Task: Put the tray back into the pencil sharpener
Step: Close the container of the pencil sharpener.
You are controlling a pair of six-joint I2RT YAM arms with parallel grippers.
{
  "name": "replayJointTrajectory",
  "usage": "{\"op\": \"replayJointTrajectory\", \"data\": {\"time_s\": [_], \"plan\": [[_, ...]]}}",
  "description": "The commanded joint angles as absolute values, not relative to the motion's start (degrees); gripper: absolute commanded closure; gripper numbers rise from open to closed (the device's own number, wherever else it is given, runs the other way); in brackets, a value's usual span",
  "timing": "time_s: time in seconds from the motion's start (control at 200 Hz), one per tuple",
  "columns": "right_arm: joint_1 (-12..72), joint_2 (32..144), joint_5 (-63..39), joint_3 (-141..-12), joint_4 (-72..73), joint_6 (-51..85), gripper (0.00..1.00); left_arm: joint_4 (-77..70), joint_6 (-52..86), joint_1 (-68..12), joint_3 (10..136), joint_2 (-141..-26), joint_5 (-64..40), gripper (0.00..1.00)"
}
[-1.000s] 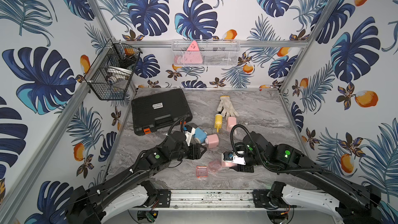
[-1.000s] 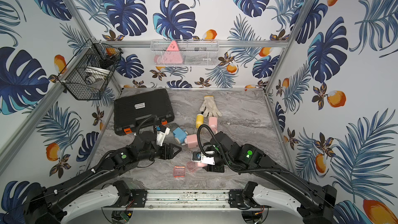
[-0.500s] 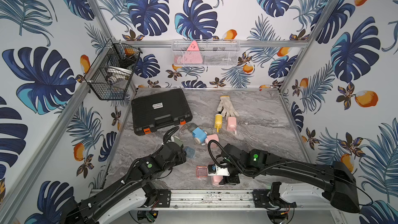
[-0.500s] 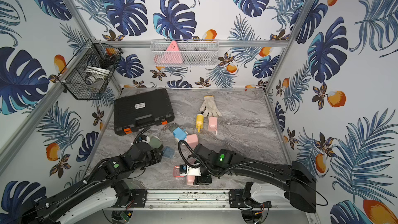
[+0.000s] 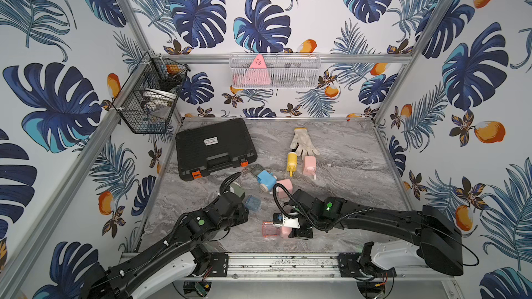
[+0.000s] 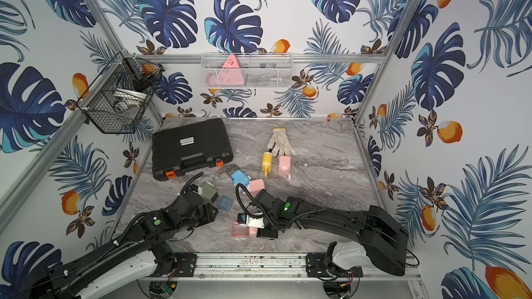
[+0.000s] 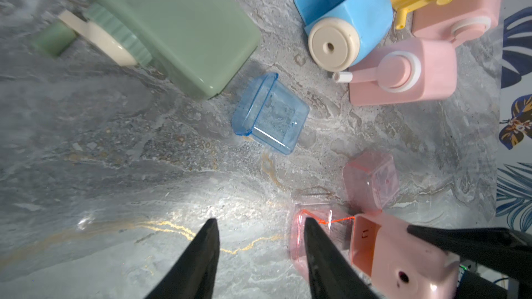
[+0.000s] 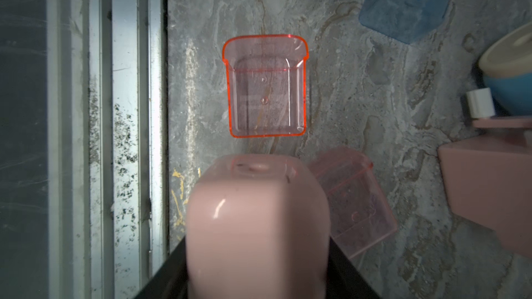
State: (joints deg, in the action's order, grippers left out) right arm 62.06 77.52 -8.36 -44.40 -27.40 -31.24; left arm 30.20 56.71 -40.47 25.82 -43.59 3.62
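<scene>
Jaws of the right gripper [image 8: 259, 254] press on both sides of the pink pencil sharpener [image 8: 256, 220], holding it near the front edge of the marble table [image 5: 345, 168]. The clear pink tray [image 8: 266, 90] lies open side up on the table just ahead of the sharpener, outside it. A paler pink tray [image 8: 354, 197] rests beside them. The left gripper [image 7: 260, 221] hangs nearby with its jaws spread and nothing between them. Farther back lie a blue tray [image 7: 270, 113], a green sharpener [image 7: 172, 24] and a blue sharpener [image 7: 342, 10].
</scene>
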Motion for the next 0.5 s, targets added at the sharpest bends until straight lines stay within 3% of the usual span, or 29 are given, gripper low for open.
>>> {"op": "replayJointTrajectory", "data": {"time_s": [0.0, 0.205, 0.496], "plan": [[62.06, 78.13, -7.47, -45.17, -26.02, -33.89, 0.72, 23.59, 55.02, -40.35, 24.34, -44.50, -2.24, 0.54], [62.28, 78.68, -8.53, -45.61, -24.18, -34.28, 0.72, 14.36, 57.01, -40.53, 20.85, -49.54, -10.45, 0.73], [63.59, 80.41, -8.54, -46.14, -22.28, -33.44, 0.71, 10.66, 58.70, -44.13, 20.73, -56.41, -11.40, 0.86]]}}
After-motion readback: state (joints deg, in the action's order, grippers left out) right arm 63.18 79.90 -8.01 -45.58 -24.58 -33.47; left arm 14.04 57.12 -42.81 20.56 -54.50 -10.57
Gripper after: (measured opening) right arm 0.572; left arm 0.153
